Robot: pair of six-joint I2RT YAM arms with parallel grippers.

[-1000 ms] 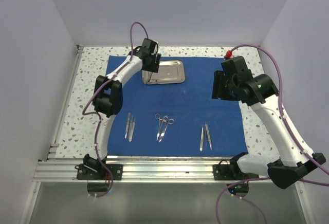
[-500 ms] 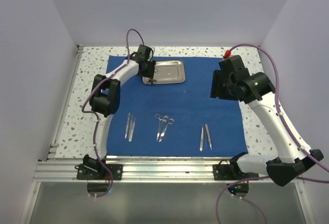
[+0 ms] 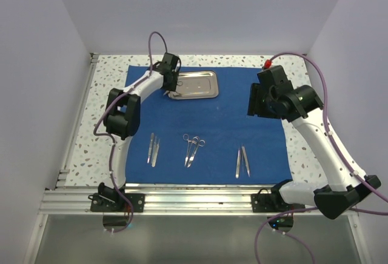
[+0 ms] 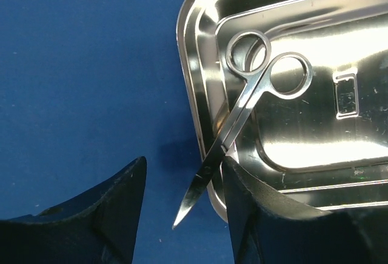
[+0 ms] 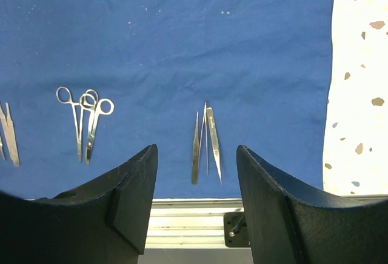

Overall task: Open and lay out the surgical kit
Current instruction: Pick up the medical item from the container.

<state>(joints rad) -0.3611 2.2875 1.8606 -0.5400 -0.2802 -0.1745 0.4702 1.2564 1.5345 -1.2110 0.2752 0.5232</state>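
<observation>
— What kind of place is this?
— A robotics lab cell. Plain white walls [image 3: 200,9] box in a speckled tabletop [image 3: 82,143], and the left arm [image 3: 118,158] and right arm [image 3: 324,149] are bolted to an aluminium rail [image 3: 200,200], purple cables [image 3: 150,46] trailing.

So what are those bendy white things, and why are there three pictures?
They are two white robot arms. One picture looks down from above; the other two come from cameras on each arm's wrist. A royal-blue cloth lies spread on the speckled table, with a shiny steel tray, slim steel tweezers and ring-handled steel forceps on it. Across the tray's rim lie small steel scissors. The left end effector, the arm's pinching hand, is open around the scissors' tip. The right end effector is open, holding nothing.
</observation>
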